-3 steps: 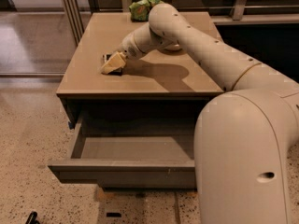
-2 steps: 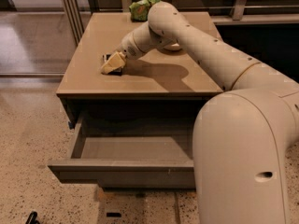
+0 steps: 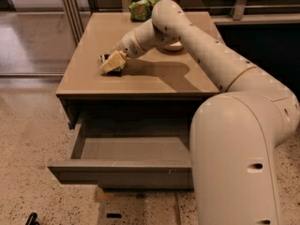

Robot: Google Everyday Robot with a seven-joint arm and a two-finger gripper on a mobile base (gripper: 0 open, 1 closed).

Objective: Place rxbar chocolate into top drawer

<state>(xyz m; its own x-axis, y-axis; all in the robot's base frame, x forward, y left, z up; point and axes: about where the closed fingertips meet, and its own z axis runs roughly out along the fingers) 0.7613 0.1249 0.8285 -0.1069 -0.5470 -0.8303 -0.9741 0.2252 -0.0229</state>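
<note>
The rxbar chocolate (image 3: pixel 105 58) is a small black bar held in my gripper, just being lifted off the brown cabinet top (image 3: pixel 154 74), left of centre; only its dark edges show around the gripper. My gripper (image 3: pixel 112 63) reaches in from the right and is closed on the bar, covering most of it. The top drawer (image 3: pixel 119 171) is pulled out below the cabinet top, and its grey inside shows nothing in it.
A green snack bag (image 3: pixel 142 7) lies at the back edge of the cabinet top. A pale round object (image 3: pixel 175 46) is partly hidden under my arm. My large white arm fills the right foreground. Speckled floor lies to the left and in front.
</note>
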